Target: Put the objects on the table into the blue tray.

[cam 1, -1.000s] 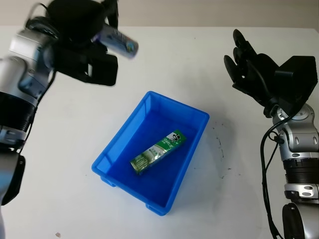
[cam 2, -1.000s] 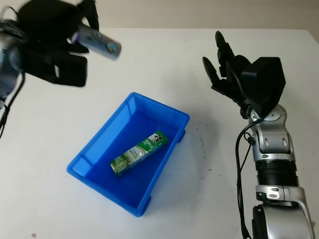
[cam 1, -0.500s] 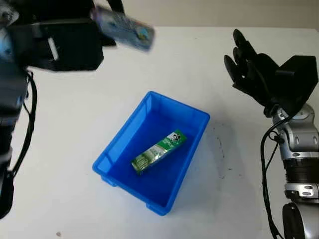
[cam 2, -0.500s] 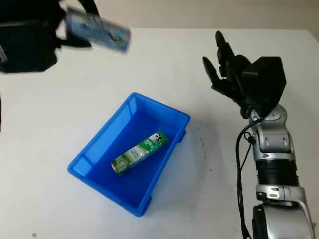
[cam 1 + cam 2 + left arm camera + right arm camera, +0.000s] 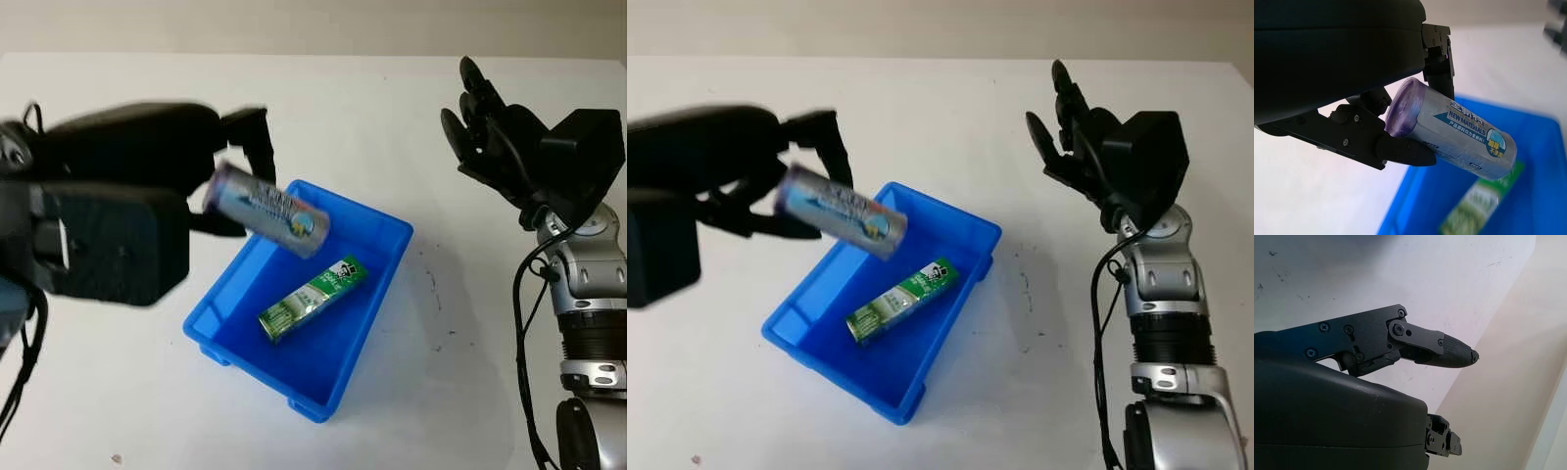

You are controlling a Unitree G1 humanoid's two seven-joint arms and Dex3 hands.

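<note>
If your left hand [image 5: 211,181] releases the roll [image 5: 266,209] it grips here, above the tray [image 5: 377,294] wall, it may bounce out; right hand [image 5: 490,127] is open.

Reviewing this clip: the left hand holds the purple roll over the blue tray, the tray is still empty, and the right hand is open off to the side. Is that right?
Not quite. The blue tray is not empty: a green box already lies inside it, as the left eye view shows. The rest holds: the left hand holds the purple roll over the tray, and the right hand is open off to the side.
</note>
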